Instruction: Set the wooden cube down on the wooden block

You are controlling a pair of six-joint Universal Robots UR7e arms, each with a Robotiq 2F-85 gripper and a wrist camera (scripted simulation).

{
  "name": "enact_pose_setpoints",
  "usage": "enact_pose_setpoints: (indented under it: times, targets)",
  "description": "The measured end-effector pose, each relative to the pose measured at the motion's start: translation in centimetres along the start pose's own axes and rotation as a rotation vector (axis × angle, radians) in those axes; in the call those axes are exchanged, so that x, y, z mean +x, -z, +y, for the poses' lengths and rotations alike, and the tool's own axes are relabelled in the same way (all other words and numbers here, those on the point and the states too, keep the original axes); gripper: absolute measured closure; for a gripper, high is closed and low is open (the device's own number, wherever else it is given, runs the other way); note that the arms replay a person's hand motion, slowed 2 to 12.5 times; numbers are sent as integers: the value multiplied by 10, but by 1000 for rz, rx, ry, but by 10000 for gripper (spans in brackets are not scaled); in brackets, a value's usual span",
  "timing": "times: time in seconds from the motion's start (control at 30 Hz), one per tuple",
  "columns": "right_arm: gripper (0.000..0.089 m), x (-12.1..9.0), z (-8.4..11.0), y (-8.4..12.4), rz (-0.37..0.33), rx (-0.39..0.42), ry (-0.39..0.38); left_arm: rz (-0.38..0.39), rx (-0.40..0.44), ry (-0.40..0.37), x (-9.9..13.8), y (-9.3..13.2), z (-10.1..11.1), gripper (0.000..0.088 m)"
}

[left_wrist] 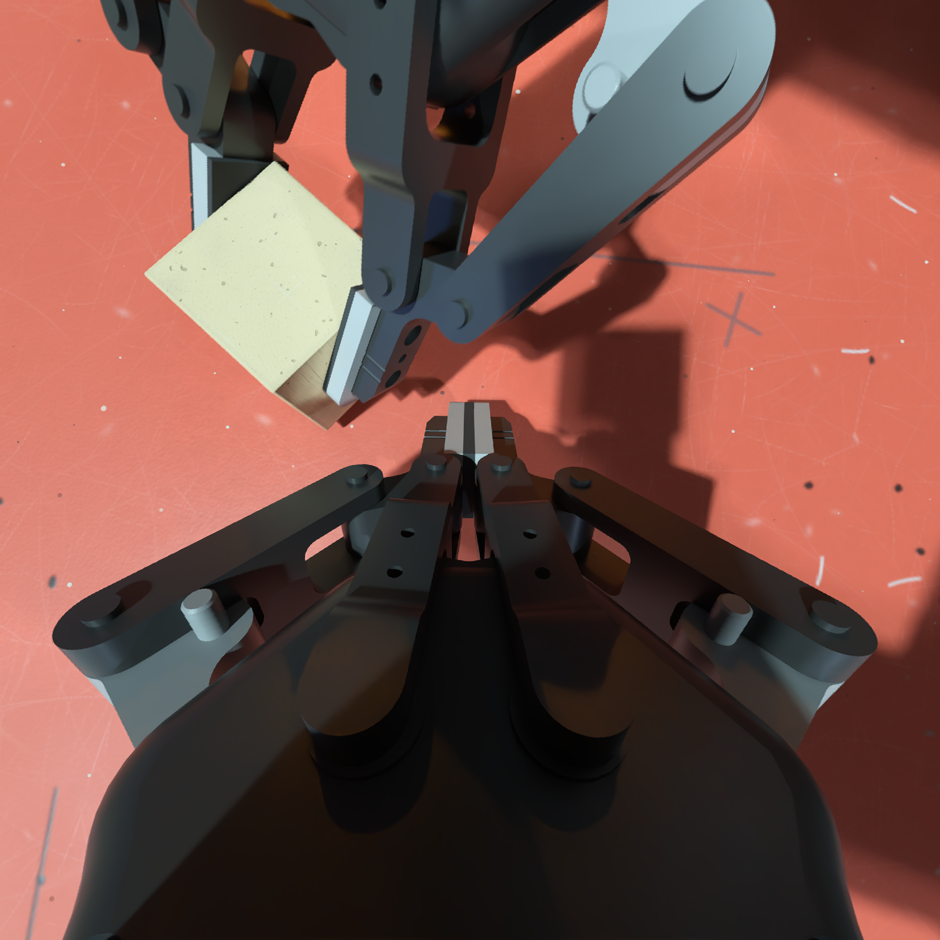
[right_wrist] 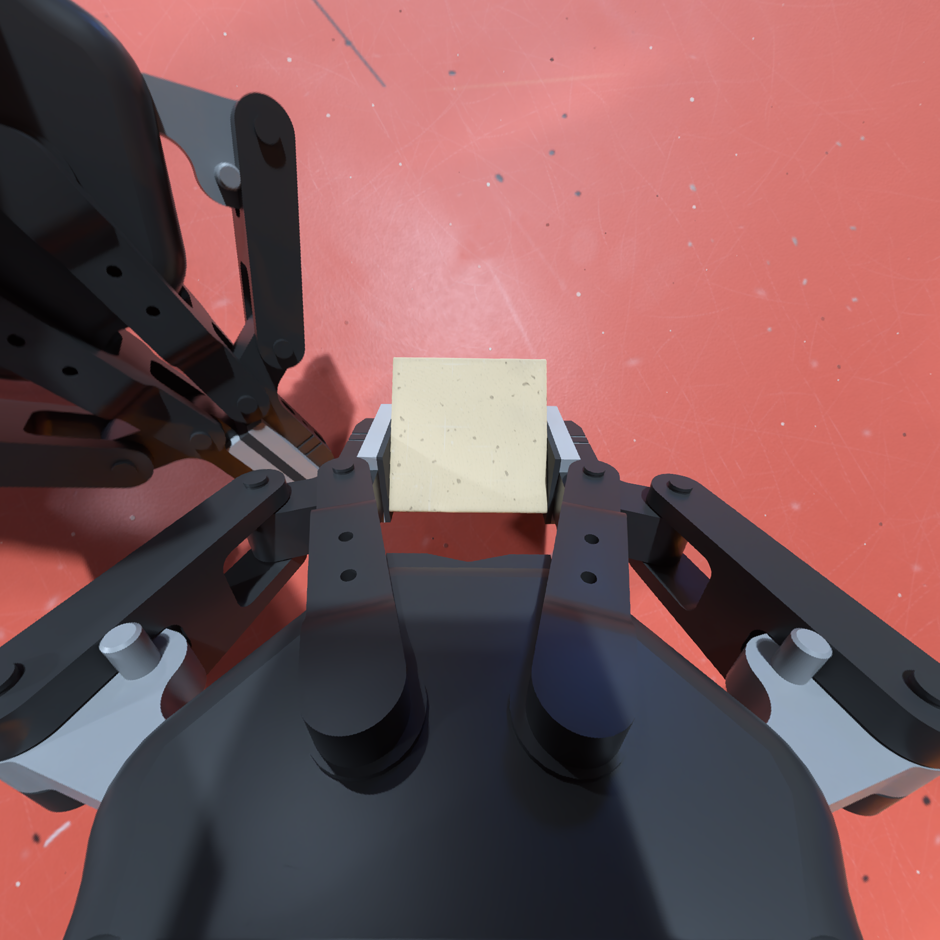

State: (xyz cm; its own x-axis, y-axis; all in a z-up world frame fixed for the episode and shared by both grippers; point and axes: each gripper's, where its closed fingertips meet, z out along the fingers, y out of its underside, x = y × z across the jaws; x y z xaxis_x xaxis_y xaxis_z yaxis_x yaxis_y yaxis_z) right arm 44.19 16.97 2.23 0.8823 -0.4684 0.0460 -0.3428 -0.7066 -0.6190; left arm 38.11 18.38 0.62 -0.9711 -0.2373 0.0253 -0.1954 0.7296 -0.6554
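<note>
A pale wooden cube [right_wrist: 468, 437] sits between the pads of my right gripper [right_wrist: 468, 442], which is shut on it from both sides. In the left wrist view the cube [left_wrist: 254, 285] is at the upper left, held by the right gripper [left_wrist: 274, 274] low over the red table, with its shadow close under its lower corner. My left gripper [left_wrist: 469, 424] is shut and empty, its pads pressed together just right of the cube. It also shows at the left in the right wrist view [right_wrist: 277, 452]. No other wooden block is in view.
The red table top [right_wrist: 712, 254] is scuffed and speckled, with thin dark marks [left_wrist: 732, 318] on it. The two grippers stand very close together. Dark shadows of the arms [left_wrist: 636, 407] fall to the right of the left gripper.
</note>
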Motion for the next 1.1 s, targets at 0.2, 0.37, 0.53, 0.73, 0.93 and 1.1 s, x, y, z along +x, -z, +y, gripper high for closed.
enact_pose_setpoints:
  times: [0.2,0.37,0.53,0.73,0.93,1.1]
  targets:
    - [448,9,11,8,-7,-14,-21,0,0,-1,0,0,0,882]
    - [448,34,25,17,43,-37,-80,-2,1,-2,0,0,0,882]
    - [448,63,41,27,113,-58,-155,-3,1,-3,0,0,0,882]
    - [448,81,49,33,149,-46,-220,-4,1,-4,0,0,0,882]
    - [448,81,46,30,175,-25,-221,-2,0,-2,0,0,0,882]
    - [448,65,37,24,152,-5,-188,2,1,2,0,0,0,882]
